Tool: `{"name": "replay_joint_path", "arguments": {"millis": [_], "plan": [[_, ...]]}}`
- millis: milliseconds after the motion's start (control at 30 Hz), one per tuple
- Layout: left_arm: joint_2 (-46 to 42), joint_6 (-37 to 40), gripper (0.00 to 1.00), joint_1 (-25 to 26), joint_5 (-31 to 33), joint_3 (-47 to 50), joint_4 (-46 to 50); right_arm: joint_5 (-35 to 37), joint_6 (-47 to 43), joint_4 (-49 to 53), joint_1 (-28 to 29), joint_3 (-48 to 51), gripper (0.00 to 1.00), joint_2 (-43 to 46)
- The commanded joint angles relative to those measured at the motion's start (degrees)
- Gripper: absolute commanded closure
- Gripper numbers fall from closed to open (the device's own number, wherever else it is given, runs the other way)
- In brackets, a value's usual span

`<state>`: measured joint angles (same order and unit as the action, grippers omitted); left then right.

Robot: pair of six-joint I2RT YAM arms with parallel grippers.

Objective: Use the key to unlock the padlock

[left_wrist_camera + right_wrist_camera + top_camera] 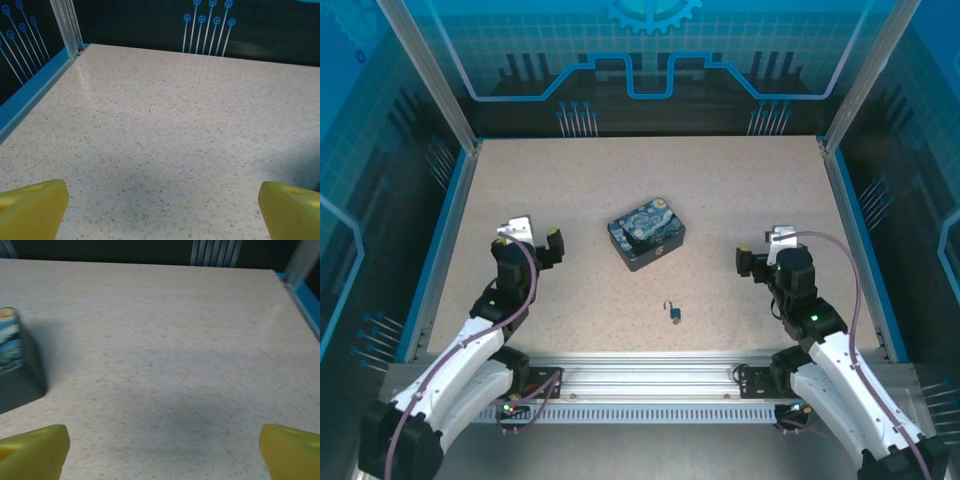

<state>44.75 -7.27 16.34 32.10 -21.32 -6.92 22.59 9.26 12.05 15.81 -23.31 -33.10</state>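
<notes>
On the speckled desk (740, 180) the padlock (673, 314) lies between and behind both wide-spread, empty jaws, so draw back before you descend.

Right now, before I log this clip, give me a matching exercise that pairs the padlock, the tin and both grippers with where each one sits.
Things:
1. padlock
2. tin
3. left gripper
4. right gripper

Places:
A. around the middle of the table
B. open, to the right of the tin
C. alone, between the tin and the table's near edge
D. open, to the left of the tin

Pairs: 1-C, 2-A, 3-D, 4-B
</notes>
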Motion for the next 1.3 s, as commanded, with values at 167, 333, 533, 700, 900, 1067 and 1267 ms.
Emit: {"name": "replay_joint_path", "arguments": {"millis": [167,333,533,700,900,1067,1267], "plan": [[11.3,3.9,0.01,-7.2,-3.8,5.7,-18.4,-1.1,-5.6,-18.3,-5.2,11.3,0.00,-0.3],[19.6,4.6,0.01,-11.6,-13.0,6.1,-26.6,-7.9,-9.3,-26.8,-9.0,12.0,0.00,-9.5],[28.1,9.4,0.01,-13.1,-21.6,6.0,-40.7,-12.9,-10.6,-42.5,-10.0,10.8,0.00,-23.0],[39.6,8.7,0.01,-14.5,-27.6,6.6,-55.5,-17.1,-11.9,-55.1,-10.4,8.2,0.00,-35.5],[44.7,8.5,0.01,-15.6,-30.5,7.8,-62.5,-19.4,-12.0,-65.1,-10.5,6.4,0.00,-47.7],[43.6,8.9,0.01,-16.2,-33.5,1.2,-47.8,-20.8,-12.3,-59.5,-11.0,1.0,0.00,-52.6],[43.9,6.7,0.01,-17.9,-33.2,-0.9,-45.1,-22.7,-9.4,-54.6,-13.9,-1.7,0.00,-53.0]]}}
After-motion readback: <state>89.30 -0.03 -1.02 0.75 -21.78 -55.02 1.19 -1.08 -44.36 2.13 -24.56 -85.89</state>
